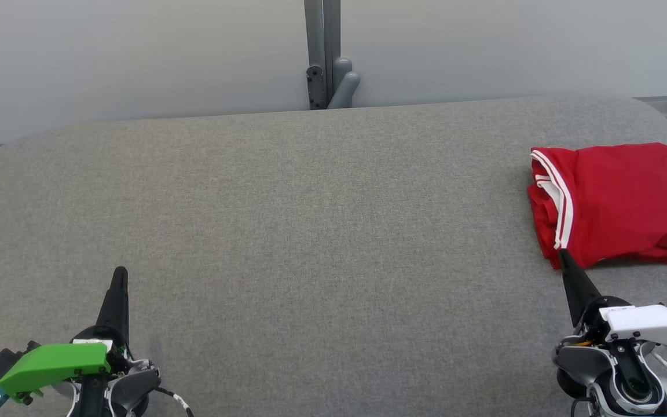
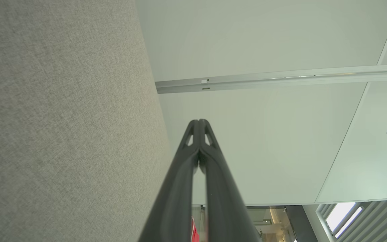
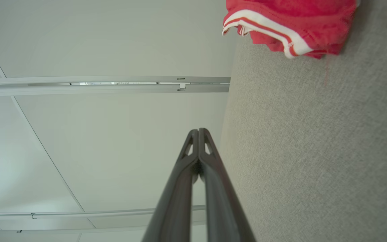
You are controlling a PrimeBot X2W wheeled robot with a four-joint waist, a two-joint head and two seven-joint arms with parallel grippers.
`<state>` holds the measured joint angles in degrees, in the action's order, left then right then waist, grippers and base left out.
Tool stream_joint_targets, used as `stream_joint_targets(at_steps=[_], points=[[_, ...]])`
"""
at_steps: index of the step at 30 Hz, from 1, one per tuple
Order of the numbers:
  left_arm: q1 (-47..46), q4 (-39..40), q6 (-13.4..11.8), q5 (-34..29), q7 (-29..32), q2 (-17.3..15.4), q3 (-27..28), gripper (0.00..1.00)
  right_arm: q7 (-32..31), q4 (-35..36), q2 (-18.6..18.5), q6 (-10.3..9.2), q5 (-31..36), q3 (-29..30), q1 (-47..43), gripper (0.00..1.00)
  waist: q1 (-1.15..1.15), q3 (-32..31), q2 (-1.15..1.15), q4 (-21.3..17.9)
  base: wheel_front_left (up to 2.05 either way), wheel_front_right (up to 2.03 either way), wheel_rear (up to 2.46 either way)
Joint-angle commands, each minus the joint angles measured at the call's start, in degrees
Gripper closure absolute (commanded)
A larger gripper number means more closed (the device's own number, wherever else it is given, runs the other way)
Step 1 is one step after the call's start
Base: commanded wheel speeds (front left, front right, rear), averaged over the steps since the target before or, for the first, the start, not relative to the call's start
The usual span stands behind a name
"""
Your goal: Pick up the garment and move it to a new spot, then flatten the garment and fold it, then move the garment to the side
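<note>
Grey woven tabletop (image 1: 310,202) holds the folded red garment with white stripes (image 1: 617,202) at its far right, long axis left-right. My right gripper (image 1: 561,253), closed and empty, points at its near-left corner; my left gripper (image 1: 120,271), likewise closed, sits well apart.

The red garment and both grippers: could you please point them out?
red garment (image 1: 623,202), head view, centre of its folded top layer.
left gripper (image 1: 120,272), head view, tips of its shut fingers.
right gripper (image 1: 561,253), head view, tips of its shut fingers.
</note>
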<state>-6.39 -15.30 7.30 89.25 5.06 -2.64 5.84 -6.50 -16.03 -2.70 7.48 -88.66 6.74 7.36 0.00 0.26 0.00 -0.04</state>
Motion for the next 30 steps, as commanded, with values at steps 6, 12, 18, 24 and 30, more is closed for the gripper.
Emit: stream_joint_targets(at_steps=[6,12,18,24,30], points=[[-1.1,0.6,0.3,3.2,0.9,-0.4,0.5,1.00,-0.9,0.7,-0.3,0.02,-3.5,0.5,0.6,1.00,0.00,-0.1,0.00,0.0,0.00,0.00,0.00],[-1.0,0.6,0.3,3.2,0.9,-0.4,0.5,1.00,-0.9,0.7,-0.3,0.02,-3.7,0.5,0.6,1.00,0.00,-0.1,0.00,0.0,0.00,0.00,0.00],[-1.0,0.6,0.3,3.2,0.9,-0.4,0.5,1.00,-0.9,0.7,-0.3,0.02,-3.7,0.5,0.6,1.00,0.00,-0.1,0.00,0.0,0.00,0.00,0.00],[-1.0,0.6,0.3,3.2,0.9,-0.4,0.5,1.00,-0.9,0.7,-0.3,0.02,-3.7,0.5,0.6,1.00,0.00,-0.1,0.00,0.0,0.00,0.00,0.00],[-1.0,0.6,0.3,3.2,0.9,-0.4,0.5,1.00,-0.9,0.7,-0.3,0.02,-3.7,0.5,0.6,1.00,0.00,-0.1,0.00,0.0,0.00,0.00,0.00]])
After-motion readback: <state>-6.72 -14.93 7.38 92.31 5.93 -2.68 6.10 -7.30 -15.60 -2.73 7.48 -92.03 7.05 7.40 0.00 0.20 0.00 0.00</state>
